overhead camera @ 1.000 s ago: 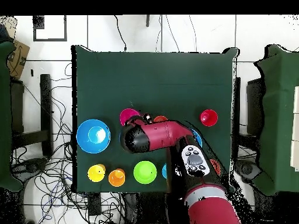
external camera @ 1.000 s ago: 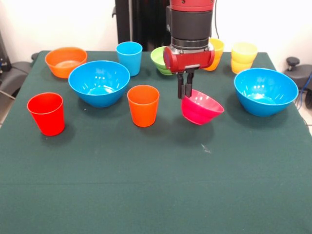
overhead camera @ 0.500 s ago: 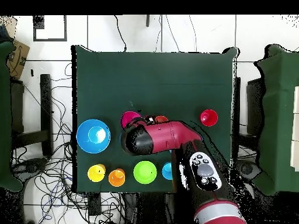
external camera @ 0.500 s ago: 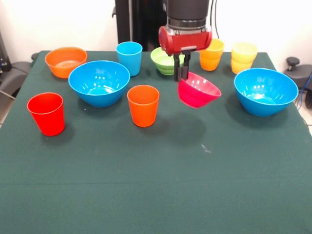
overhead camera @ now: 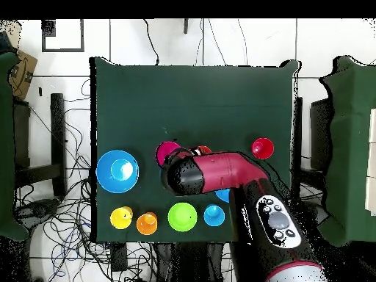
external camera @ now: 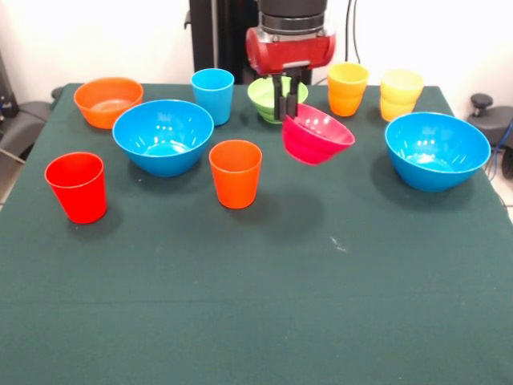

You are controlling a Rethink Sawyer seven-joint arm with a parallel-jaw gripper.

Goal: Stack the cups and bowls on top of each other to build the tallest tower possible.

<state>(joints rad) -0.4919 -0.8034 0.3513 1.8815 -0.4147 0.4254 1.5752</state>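
Note:
In the front view my gripper [external camera: 287, 115] is shut on the left rim of the pink-red bowl [external camera: 317, 136], which hangs tilted above the table, in front of the lime-green bowl [external camera: 267, 95]. On the cloth stand two blue bowls [external camera: 163, 136] [external camera: 437, 149], an orange bowl [external camera: 107, 101], a red cup [external camera: 76, 187], an orange cup [external camera: 236, 173], a light blue cup [external camera: 212, 95], a yellow-orange cup [external camera: 347, 88] and a pale yellow cup [external camera: 401, 94]. In the overhead view the pink-red bowl [overhead camera: 168, 153] peeks out beside the arm's head [overhead camera: 183, 175], which hides the fingers.
The table is covered by a dark green cloth [external camera: 256, 305]. All the cups and bowls stand in its half toward the robot. In the overhead view, cables lie on the floor around the table and the arm [overhead camera: 250, 198] covers part of the right side.
The gripper has risen with the pink-red bowl and shifted toward the picture's left and the table's far side in the front view. The bowl now hangs higher, near the lime-green bowl.

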